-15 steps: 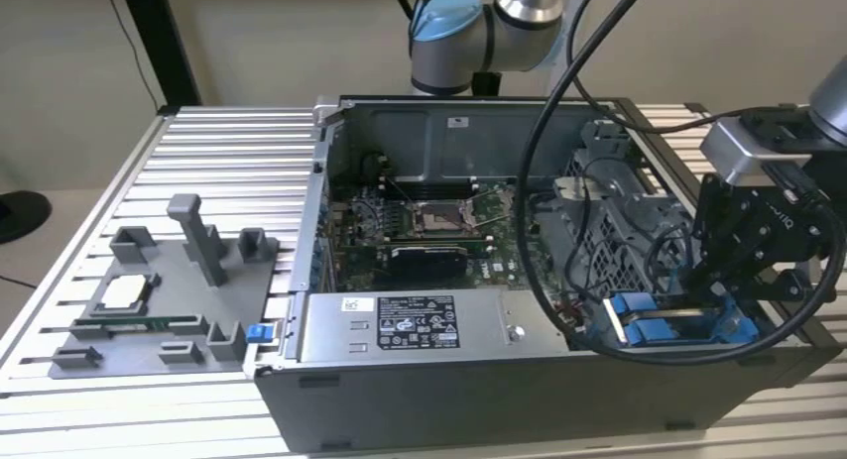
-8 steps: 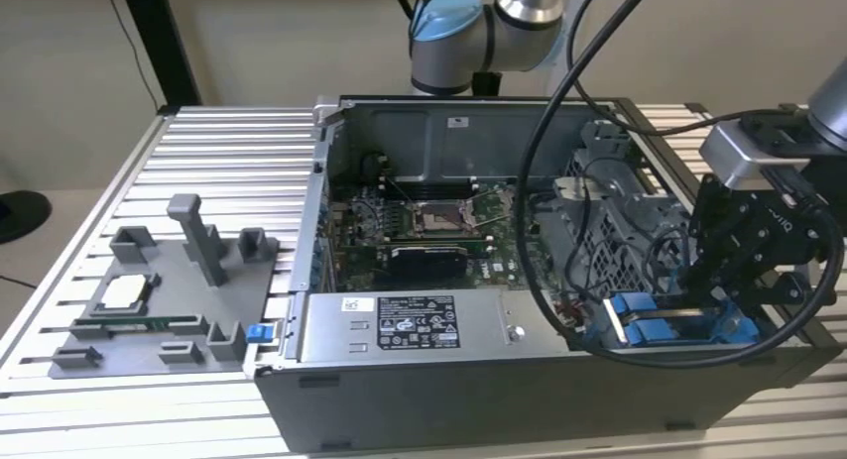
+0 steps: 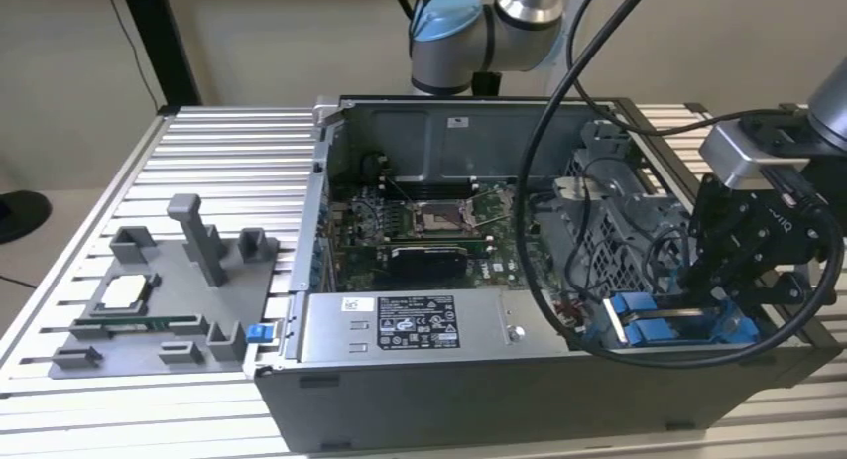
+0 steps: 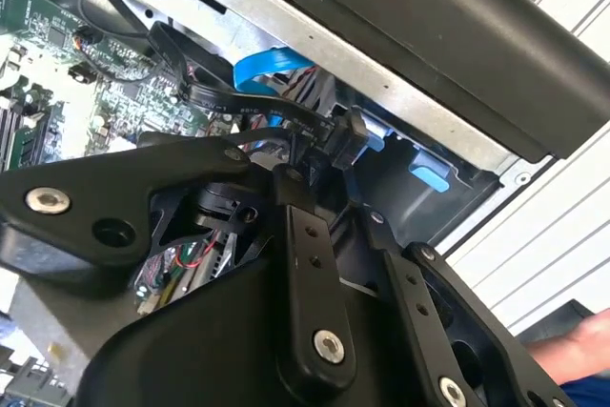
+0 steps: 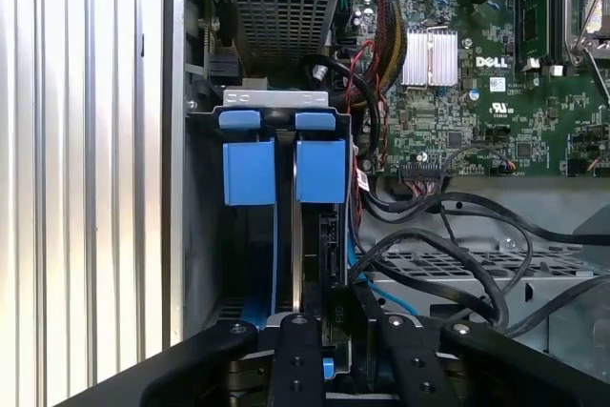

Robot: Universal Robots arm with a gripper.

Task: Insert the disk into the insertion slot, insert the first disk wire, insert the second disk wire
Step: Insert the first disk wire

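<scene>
In the first wrist view the disk's blue carrier sits down inside the insertion slot, beside another blue carrier. Seen from the exterior view, the same blue carriers are at the case's front corner on that view's right. My gripper hangs right over the slot's near end, shut on the black connector of a disk wire that rests against the disk's edge. The second wrist view has this connector just past one fingertip, trailing a flat black cable. A blue wire lies behind it.
The open computer case stands on a slatted metal table. A motherboard, a labelled power-supply box and a perforated cage are inside. Loose black cables loop beside the slot. A grey fixture tray lies on the exterior view's left.
</scene>
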